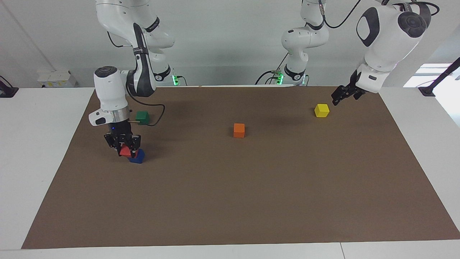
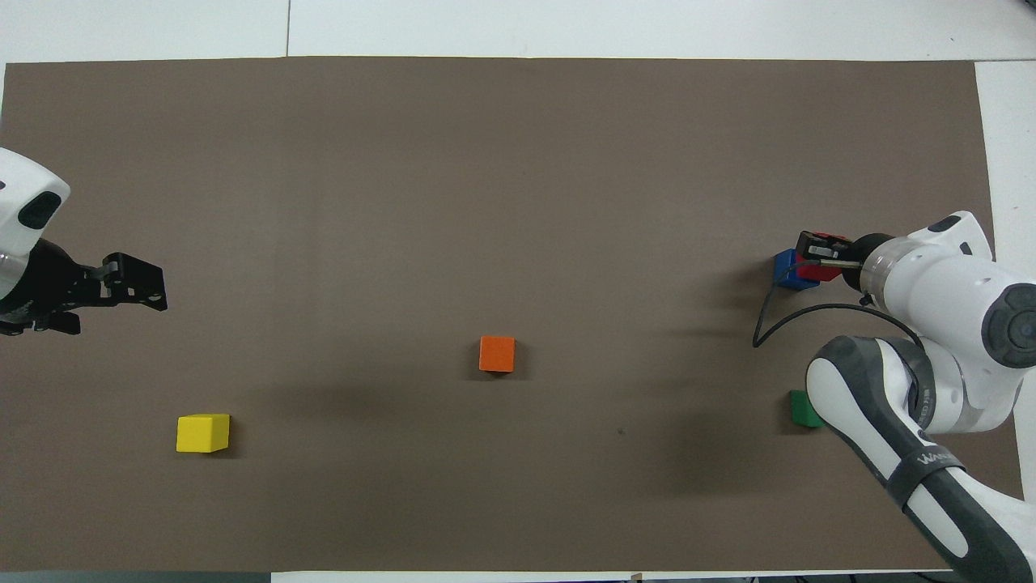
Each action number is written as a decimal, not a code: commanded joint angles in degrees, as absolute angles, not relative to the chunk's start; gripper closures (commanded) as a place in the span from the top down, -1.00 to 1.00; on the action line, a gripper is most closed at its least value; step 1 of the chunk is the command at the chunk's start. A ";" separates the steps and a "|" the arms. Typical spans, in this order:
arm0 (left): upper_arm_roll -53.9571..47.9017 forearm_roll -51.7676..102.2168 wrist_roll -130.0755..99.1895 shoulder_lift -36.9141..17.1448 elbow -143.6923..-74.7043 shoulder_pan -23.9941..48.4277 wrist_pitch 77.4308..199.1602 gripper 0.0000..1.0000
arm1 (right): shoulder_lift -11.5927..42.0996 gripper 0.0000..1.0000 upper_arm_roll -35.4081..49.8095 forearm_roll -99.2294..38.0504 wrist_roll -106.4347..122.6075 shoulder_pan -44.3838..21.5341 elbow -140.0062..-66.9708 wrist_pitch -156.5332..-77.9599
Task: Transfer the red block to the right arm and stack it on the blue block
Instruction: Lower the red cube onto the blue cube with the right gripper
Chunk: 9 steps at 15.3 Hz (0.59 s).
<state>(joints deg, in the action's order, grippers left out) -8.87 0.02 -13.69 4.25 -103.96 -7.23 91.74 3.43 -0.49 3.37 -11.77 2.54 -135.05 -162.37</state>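
My right gripper (image 1: 125,146) is shut on the red block (image 1: 124,151) and holds it low at the blue block (image 1: 138,157). The red block overlaps the blue block's top edge on the side toward the right arm's end of the table, and I cannot tell whether they touch. In the overhead view the right gripper (image 2: 819,253) and the red block (image 2: 817,270) cover part of the blue block (image 2: 783,270). My left gripper (image 1: 337,100) is open and empty, in the air beside the yellow block (image 1: 321,110). It also shows in the overhead view (image 2: 139,285).
An orange block (image 1: 239,130) lies mid-mat. A green block (image 1: 142,117) lies nearer to the robots than the blue block, partly under the right arm. The brown mat (image 1: 251,198) covers the table.
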 commanded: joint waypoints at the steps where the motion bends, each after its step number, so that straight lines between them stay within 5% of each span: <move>1: -7.12 0.97 -11.88 6.59 -107.40 -6.24 97.45 1.00 | 2.46 -1.00 -0.26 4.92 -15.28 2.99 -135.70 -160.24; 9: -7.12 0.88 -9.84 6.06 -105.47 -6.15 95.27 1.00 | 2.37 -1.00 -0.26 4.92 -15.73 2.99 -135.44 -158.30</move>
<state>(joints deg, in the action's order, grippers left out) -8.15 0.03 -10.71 4.73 -104.55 -6.50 95.02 3.24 -0.49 3.37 -13.47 2.54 -134.93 -160.75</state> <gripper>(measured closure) 0.000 0.449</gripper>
